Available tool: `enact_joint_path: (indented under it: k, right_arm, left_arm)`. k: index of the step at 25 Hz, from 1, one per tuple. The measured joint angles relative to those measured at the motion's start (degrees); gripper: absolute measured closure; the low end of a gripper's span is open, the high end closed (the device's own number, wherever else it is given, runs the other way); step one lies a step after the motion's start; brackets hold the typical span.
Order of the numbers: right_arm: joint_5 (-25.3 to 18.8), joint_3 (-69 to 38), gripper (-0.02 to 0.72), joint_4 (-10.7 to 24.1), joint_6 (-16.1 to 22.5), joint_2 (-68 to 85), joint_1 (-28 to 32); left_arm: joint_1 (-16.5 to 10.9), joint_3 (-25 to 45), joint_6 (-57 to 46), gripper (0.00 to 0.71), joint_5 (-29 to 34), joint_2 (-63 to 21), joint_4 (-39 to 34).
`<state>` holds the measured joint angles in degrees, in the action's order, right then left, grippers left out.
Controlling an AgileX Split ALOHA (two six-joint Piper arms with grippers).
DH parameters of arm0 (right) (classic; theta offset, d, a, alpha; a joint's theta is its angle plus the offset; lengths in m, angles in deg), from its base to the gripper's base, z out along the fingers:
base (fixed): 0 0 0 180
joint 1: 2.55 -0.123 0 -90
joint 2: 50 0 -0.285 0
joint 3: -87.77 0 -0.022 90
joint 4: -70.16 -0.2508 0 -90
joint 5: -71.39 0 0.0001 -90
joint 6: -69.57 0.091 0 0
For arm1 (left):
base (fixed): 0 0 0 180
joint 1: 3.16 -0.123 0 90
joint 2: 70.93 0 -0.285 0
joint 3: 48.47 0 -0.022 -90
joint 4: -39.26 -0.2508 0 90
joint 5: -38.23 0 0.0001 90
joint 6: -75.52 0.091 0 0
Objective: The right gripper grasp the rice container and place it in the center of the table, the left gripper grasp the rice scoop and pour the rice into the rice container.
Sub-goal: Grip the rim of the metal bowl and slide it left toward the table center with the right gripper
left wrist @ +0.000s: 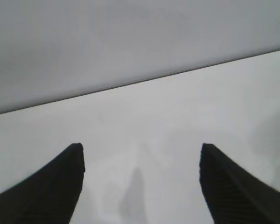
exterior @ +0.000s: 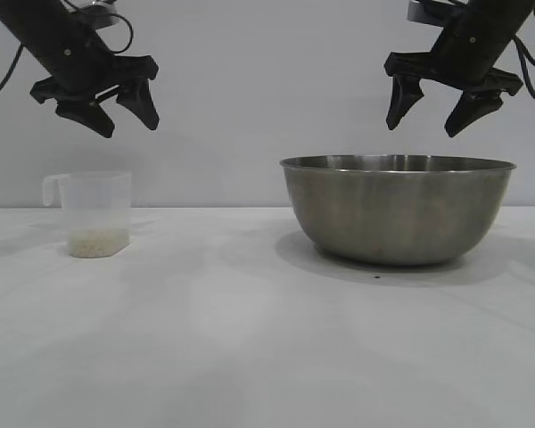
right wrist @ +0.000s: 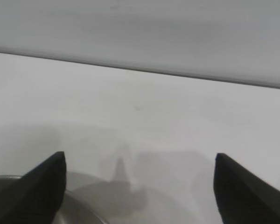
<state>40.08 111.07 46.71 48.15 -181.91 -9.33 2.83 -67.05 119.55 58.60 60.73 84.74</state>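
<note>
The rice container point(exterior: 398, 210), a wide steel bowl, stands on the white table point(exterior: 250, 339) right of centre. High above its rim hangs my right gripper point(exterior: 423, 125), open and empty; in the right wrist view a sliver of the bowl's rim point(right wrist: 79, 210) shows beside the open right gripper point(right wrist: 140, 161). At the left stands the rice scoop point(exterior: 94, 214), a clear plastic cup with a loop handle, upright, with rice point(exterior: 97, 241) in its bottom. My left gripper point(exterior: 129, 125) hovers open above it, holding nothing. In the left wrist view the left gripper point(left wrist: 142, 151) frames only bare tabletop.
A plain grey wall backs the table. A small dark speck point(exterior: 377, 277) lies on the tabletop just in front of the bowl. Bare tabletop lies between the cup and the bowl and across the front.
</note>
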Motion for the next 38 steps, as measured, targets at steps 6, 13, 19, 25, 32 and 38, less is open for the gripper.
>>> enact_joint_path:
  k: [6, 13, 19, 25, 32, 38]
  right_arm:
    - [-2.72, 0.70, 0.114, 0.00, -0.22, 0.00, 0.00]
    - [-11.28, 4.62, 0.114, 0.00, -0.26, 2.62, 2.08]
    - [-23.97, 6.27, 0.114, 1.48, 1.76, 3.83, 4.20]
    - [-32.10, 6.27, 0.114, 3.40, 6.12, 3.83, 5.04]
    - [-37.46, 6.27, 0.114, 4.91, 7.91, 3.51, 5.16]
    - [-38.98, 6.27, 0.114, 5.09, 8.20, -0.45, 5.16]
  left_arm:
    - [0.00, 0.00, 0.00, 0.252, -0.08, 0.00, 0.00]
    - [0.00, 0.00, 0.00, 0.252, -0.23, 0.00, 0.00]
    - [0.00, 0.00, 0.00, 0.252, -0.12, 0.00, 0.00]
    - [0.00, 0.00, 0.00, 0.252, 0.14, 0.00, 0.00]
    - [0.00, 0.00, 0.00, 0.252, 0.14, 0.00, 0.00]
    - [0.00, 0.00, 0.00, 0.252, 0.24, 0.00, 0.00]
